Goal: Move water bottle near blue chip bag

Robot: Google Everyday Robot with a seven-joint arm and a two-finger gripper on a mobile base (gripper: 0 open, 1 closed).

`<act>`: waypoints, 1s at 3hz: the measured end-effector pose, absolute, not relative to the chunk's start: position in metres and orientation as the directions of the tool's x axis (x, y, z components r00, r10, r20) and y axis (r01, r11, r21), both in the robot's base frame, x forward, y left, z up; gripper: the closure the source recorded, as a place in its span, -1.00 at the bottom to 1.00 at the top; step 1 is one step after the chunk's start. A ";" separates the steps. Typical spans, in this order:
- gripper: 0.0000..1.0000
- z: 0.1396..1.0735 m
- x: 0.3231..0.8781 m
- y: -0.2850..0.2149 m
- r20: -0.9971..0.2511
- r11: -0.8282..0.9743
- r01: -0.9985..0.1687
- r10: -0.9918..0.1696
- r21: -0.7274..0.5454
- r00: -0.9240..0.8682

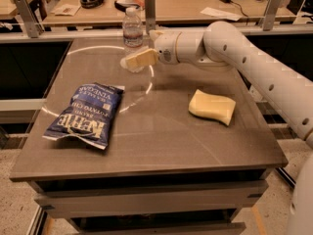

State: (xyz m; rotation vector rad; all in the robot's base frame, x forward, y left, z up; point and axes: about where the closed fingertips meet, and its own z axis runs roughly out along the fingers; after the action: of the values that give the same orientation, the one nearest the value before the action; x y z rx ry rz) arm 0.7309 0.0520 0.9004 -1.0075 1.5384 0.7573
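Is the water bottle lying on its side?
No, the water bottle stands upright, with the claw in front of its lower half.

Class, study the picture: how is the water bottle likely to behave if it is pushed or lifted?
The bottle stands tall and slim on the table, so a high push would probably tip it. Its clear wall looks thin and may dent when squeezed. Lying down, it would likely roll. The pincer is at its base.

Lower part of water bottle (132, 29) behind pincer (139, 53), far side of table (161, 146).
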 end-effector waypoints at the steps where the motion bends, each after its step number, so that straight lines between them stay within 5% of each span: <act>1: -0.72 0.900 0.742 0.056 -0.982 0.434 -0.900 -0.183 -0.039 -0.046; 3: 0.20 0.897 0.750 0.054 -0.979 0.404 -0.914 -0.196 -0.032 -0.052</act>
State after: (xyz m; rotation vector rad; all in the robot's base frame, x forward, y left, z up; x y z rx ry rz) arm 0.7500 0.0538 0.8971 -1.0267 1.5322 0.7962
